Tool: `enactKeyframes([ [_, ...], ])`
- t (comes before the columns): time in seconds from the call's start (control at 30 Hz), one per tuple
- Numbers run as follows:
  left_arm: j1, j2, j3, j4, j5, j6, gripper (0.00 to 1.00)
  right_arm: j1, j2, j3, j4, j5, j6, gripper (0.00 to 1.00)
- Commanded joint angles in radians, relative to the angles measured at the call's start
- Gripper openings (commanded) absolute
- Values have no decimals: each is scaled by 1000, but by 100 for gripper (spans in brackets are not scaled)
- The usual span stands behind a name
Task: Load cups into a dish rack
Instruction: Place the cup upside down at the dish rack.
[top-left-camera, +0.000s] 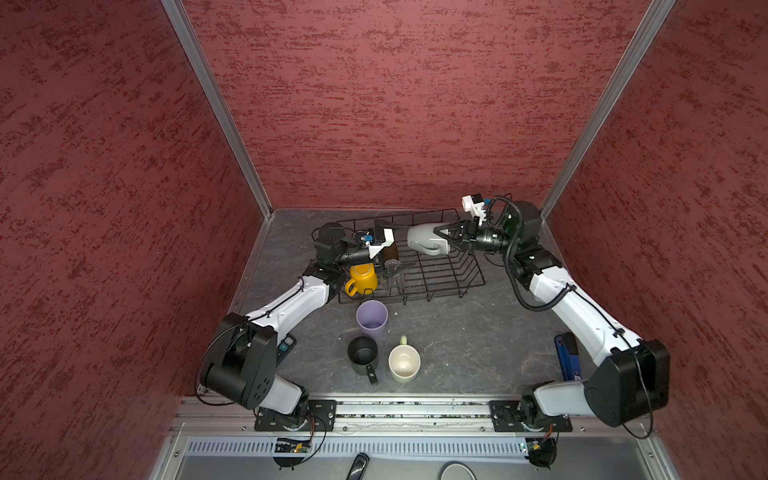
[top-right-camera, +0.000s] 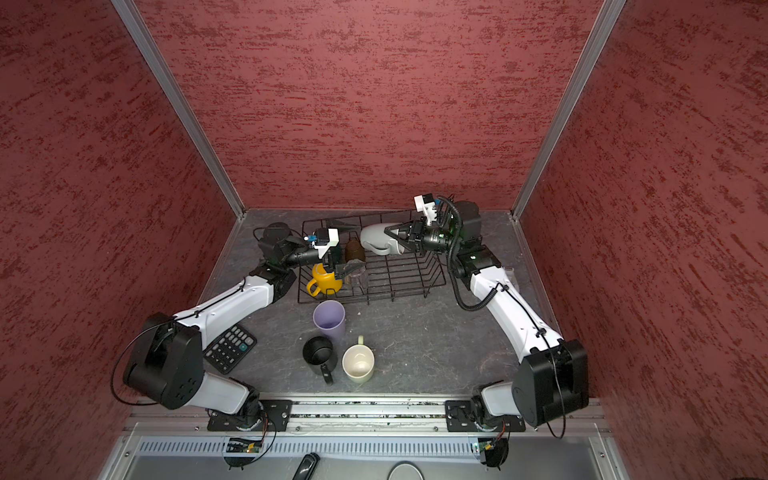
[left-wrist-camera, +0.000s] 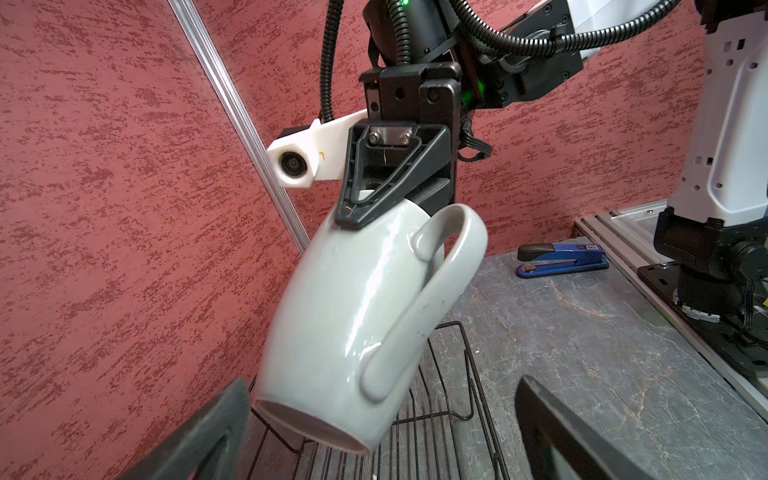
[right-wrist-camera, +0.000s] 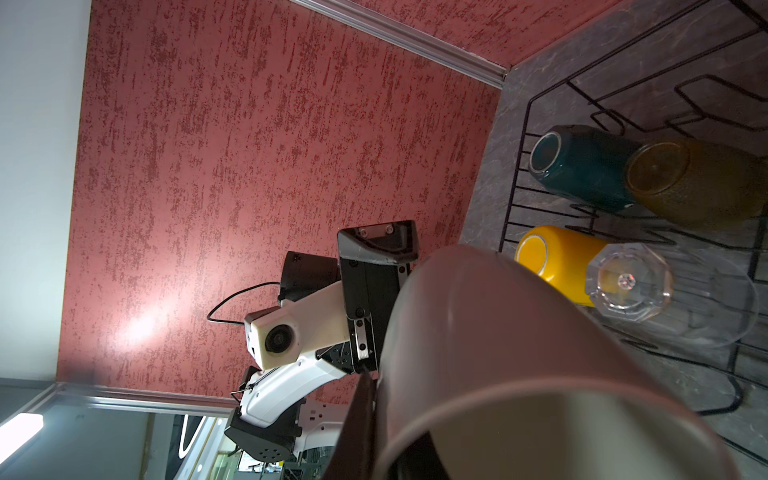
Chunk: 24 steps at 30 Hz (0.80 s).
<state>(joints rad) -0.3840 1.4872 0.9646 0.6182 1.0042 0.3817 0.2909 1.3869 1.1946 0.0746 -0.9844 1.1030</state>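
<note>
My right gripper (top-left-camera: 444, 240) is shut on the rim of the grey mug (top-left-camera: 424, 241), which hangs tilted on its side above the black wire dish rack (top-left-camera: 473, 272). In the left wrist view the grey mug (left-wrist-camera: 361, 316) hangs over the rack's wires. My left gripper (top-left-camera: 394, 248) stands open over the rack's left half and holds nothing. In the rack lie a yellow mug (top-left-camera: 363, 278), a clear glass (right-wrist-camera: 648, 286), a brown glass (right-wrist-camera: 698, 183) and a teal mug (right-wrist-camera: 582, 166). In front of the rack stand the lilac tumbler (top-left-camera: 372, 318), black mug (top-left-camera: 363, 354) and cream mug (top-left-camera: 404, 363).
A calculator (top-right-camera: 230, 349) lies under my left arm. A blue stapler (top-left-camera: 567, 357) sits by my right arm's base. Red walls close the table on three sides, and the rack sits near the back wall.
</note>
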Motion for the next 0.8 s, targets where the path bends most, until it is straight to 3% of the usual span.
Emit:
enactKeyframes([
  [0.0,-9,21,23,29,27,-4,100,16,-39,0,131,-26,41,0],
  [0.77,-29,103,70,170,68,-68,100,66,-16,-73,330,-56,201,0],
])
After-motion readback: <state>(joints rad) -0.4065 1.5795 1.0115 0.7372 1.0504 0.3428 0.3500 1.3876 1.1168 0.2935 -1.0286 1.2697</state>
